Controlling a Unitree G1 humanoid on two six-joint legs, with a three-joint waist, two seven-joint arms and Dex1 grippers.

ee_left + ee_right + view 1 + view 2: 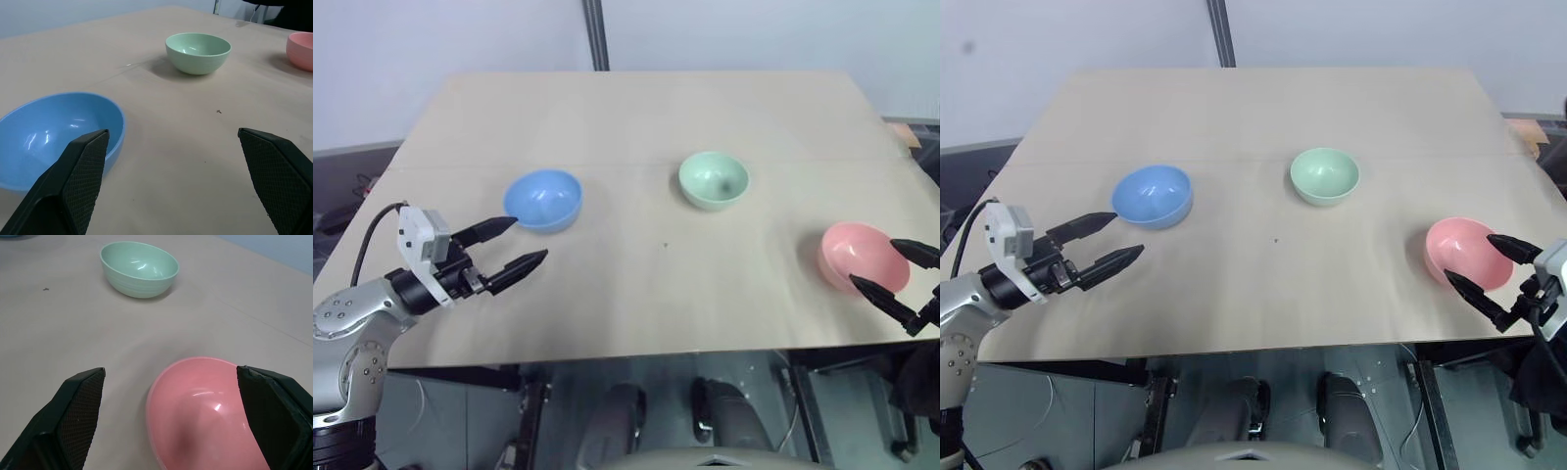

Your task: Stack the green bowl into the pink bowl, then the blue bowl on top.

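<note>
Bowls of three colours sat apart on a pale wooden worktop (636, 284) as a humanoid robot's two arms hovered at its near edge. The blue bowl (543, 199) stood upright toward the left side, just beyond the left pincer (517, 243), whose two black fingers were spread wide and pointed toward the bowl's near rim without touching it. The green bowl (713, 180) rested farther back, near the middle of the worktop and well apart from both arms. The pink bowl (862, 257) lay close to the near right corner, standing upright with its opening facing up. That pincer was also fully open, one finger showing over each side of the pink bowl; whether either finger touched the rim could not be told. Neither pincer held anything, and none of the bowls was stacked.
</note>
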